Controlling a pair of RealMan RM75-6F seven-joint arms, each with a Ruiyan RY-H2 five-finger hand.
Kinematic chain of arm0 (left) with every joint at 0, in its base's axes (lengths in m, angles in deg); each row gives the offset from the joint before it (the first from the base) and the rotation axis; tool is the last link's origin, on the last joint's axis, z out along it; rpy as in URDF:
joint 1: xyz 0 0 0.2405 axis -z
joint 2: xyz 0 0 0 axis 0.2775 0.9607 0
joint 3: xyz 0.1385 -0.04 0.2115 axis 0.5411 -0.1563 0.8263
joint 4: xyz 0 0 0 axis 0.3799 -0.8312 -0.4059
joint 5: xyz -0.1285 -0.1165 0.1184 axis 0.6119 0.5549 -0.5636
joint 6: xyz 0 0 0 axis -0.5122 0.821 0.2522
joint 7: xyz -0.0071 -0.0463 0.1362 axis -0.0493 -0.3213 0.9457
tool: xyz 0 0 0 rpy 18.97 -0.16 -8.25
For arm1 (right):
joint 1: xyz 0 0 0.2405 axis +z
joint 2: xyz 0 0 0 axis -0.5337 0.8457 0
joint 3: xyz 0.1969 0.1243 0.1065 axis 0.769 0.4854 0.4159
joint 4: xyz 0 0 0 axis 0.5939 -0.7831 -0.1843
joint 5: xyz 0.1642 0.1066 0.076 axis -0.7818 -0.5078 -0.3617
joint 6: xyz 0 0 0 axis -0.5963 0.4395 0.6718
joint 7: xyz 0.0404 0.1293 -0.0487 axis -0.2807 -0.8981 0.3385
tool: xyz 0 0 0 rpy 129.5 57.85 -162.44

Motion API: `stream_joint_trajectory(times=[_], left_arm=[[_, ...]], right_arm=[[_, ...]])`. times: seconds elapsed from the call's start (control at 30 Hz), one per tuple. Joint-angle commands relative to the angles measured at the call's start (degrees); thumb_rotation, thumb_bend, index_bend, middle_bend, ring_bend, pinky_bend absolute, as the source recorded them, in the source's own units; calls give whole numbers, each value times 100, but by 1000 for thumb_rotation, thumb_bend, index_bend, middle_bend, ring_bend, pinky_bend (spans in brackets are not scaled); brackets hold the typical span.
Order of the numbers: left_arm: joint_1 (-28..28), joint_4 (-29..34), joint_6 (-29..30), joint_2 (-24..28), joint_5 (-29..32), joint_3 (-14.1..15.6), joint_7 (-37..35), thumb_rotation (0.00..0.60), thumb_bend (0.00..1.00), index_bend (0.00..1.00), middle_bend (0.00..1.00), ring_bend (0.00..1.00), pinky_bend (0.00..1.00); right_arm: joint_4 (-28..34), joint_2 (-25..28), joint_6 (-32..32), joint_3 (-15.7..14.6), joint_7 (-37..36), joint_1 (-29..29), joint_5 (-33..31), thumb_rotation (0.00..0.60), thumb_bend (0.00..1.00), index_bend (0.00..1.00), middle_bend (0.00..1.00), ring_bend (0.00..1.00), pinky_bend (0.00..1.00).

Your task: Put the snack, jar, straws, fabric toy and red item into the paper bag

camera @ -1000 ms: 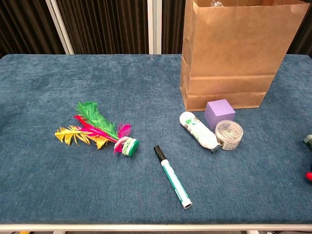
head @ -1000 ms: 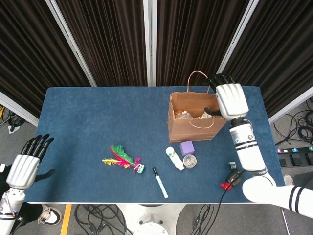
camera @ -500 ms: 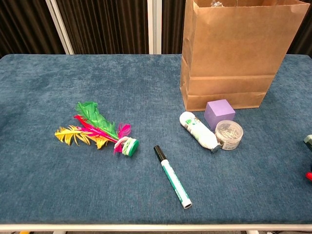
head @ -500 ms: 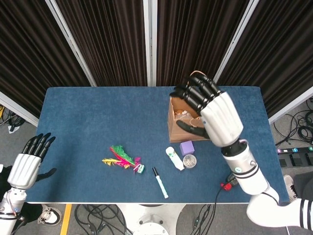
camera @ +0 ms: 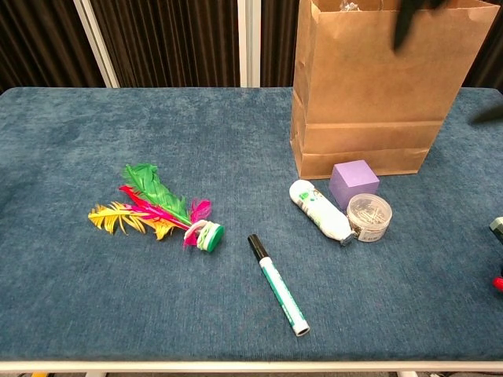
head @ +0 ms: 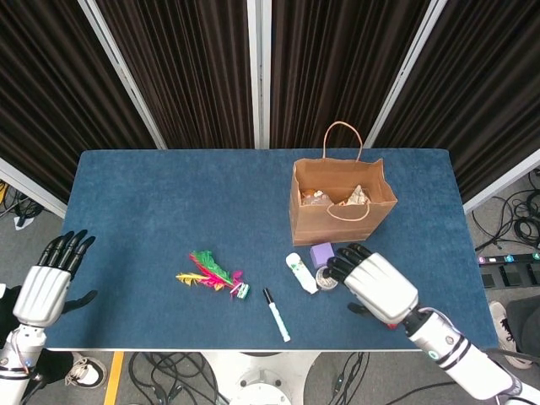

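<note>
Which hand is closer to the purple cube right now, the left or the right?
Right. The right hand hovers just beside the purple cube, near the paper bag. The left hand sits far off, over the table's left edge.

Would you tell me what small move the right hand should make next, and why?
Probably lower the right hand onto the jar and close the fingers around it. The jar stands on the table, outside the bag, close beside the cube and the bottle. In the head view the hand hovers just right of it, fingers apart, holding nothing.
</note>
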Motion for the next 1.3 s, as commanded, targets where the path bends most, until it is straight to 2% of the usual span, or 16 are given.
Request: stream_joint_trajectory(times=[0.03,0.27,0.57,0.87,1.1,1.3], left_arm=[[8,-22,-16,-40,-16,15,4,600,103,110,164,14,128],[-12,-97,42,-181,-37,17,53,600,103,111,164,14,127],[-43,-242,50,-359,115,-56,180,600,103,110,164,14,128],[-26,-302,6,-518,122,-51,441,600,103,110,164,14,128],[-33,-286,11,-485,143,-59,477,600,103,110,164,14,128],[-40,-308,18,-492,123,-40,490,600,104,111,164,14,127]], right_arm=[[-277,226,-172,-359,-101,-292,296,600,0,368,321,233,260],[-1481,-251,2,-646,-514,-646,663,600,0,372,301,220,245],[-3447,-1132,497,-775,-1060,-783,1348,600,0,346,273,194,226],[-4935,-1934,1030,-943,-1467,-951,1723,600,0,345,275,194,226],[-5654,-2373,1256,-1141,-1782,-1155,1750,600,0,345,275,194,226],[-6106,-2648,1408,-1169,-1988,-1249,1679,600,0,345,275,194,226]])
